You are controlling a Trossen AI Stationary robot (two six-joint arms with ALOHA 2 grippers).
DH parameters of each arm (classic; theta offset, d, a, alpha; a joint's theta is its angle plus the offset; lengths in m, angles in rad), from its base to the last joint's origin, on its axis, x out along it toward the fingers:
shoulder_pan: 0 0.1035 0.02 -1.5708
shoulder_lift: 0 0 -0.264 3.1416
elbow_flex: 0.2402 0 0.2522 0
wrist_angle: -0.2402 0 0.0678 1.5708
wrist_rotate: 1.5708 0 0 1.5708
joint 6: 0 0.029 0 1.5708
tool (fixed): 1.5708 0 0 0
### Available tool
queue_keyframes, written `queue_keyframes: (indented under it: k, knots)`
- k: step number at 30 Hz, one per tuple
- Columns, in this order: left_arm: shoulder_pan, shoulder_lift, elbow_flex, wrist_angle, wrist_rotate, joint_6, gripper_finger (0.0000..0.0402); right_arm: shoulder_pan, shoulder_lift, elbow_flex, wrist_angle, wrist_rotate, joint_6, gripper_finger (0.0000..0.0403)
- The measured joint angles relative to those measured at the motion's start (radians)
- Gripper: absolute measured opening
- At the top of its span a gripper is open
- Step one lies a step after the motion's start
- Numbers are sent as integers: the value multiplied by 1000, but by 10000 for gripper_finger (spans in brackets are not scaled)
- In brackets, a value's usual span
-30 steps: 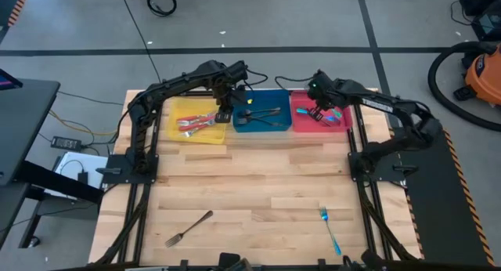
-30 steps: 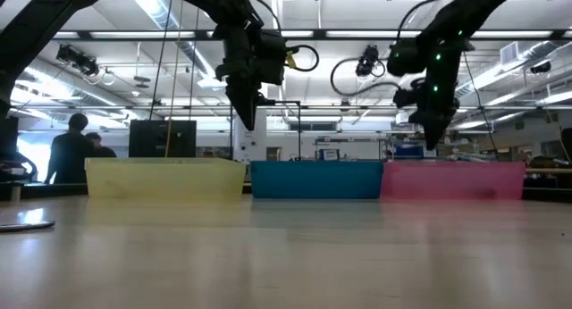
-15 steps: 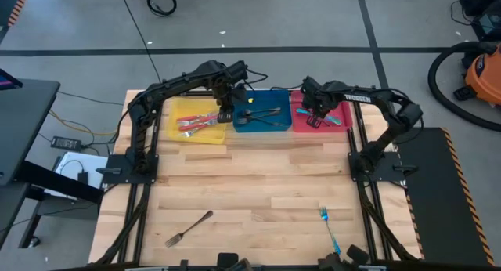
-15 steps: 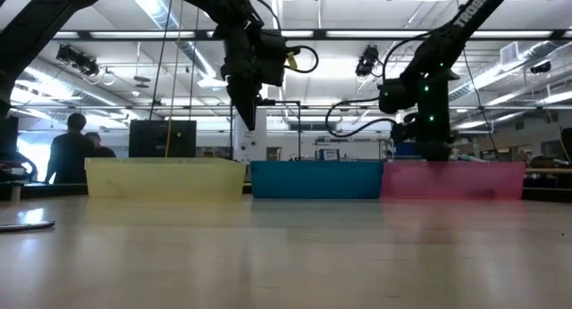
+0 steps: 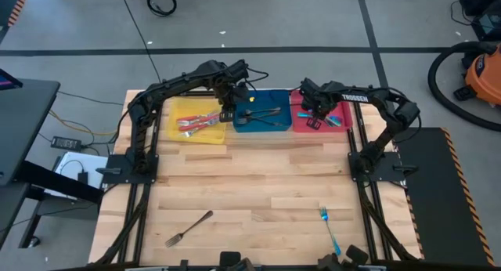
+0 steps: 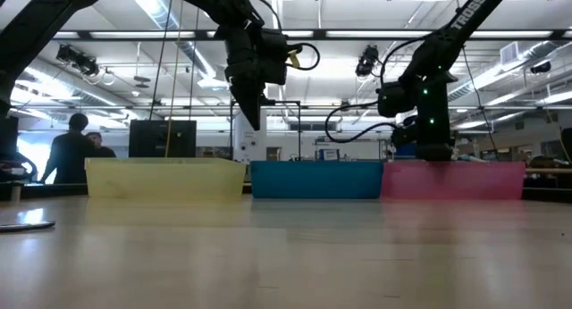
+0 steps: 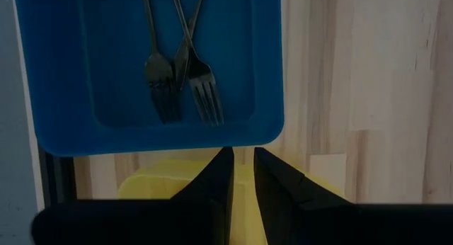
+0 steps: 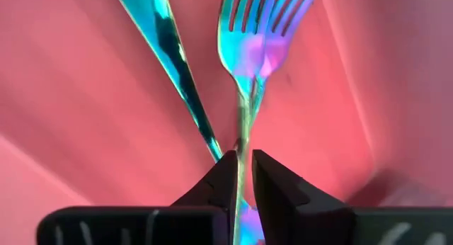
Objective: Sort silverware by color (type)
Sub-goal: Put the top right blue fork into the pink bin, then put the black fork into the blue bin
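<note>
In the high view, red-handled silverware point(image 5: 200, 122) lies in the yellow bin point(image 5: 176, 124). Dark grey forks point(image 5: 262, 114) point(image 7: 184, 82) lie in the blue bin point(image 5: 262, 129), and teal pieces lie in the red bin point(image 5: 344, 127). My right gripper point(image 5: 315, 118) point(image 8: 243, 163) is low inside the red bin, slightly open around a teal fork point(image 8: 265, 32) beside another teal utensil point(image 8: 173, 54). My left gripper point(image 5: 227, 113) point(image 7: 243, 163) hangs slightly open and empty above the seam between the yellow and blue bins. A dark fork point(image 5: 189, 228) and a teal fork point(image 5: 329, 228) lie flat on the table's near part. My right gripper is opening around the teal fork's slim handle point(image 8: 243, 142), reaching down into the red bin from above. The fork's tines point away from the fingers over the bin's floor. Whether the fork rests on the floor I cannot tell.
The three bins stand side by side along the table's far edge. In the low view their walls point(image 6: 313, 179) form a low barrier. Bare wood lies between the bins and the two loose forks. People stand in the room beyond the table's left.
My right gripper has dropped from above the red bin down into it, with the arm folding lower. My left gripper has stayed above the yellow and blue bins.
</note>
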Motion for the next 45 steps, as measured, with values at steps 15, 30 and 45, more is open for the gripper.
queue_keyframes:
  k: [15, 30, 45]
  knots:
    - [0, 0, 0, 76, 0, -27, 55, 35, -1, 153, -140, 25, 96, 78]
    - [-29, 2, 0, 45, -3, -183, 106, 43, -1, 208, -220, -9, 78, 119]
    - [-239, -27, -29, -357, 8, -454, 119, 43, -1, 208, -276, -10, 130, 138]
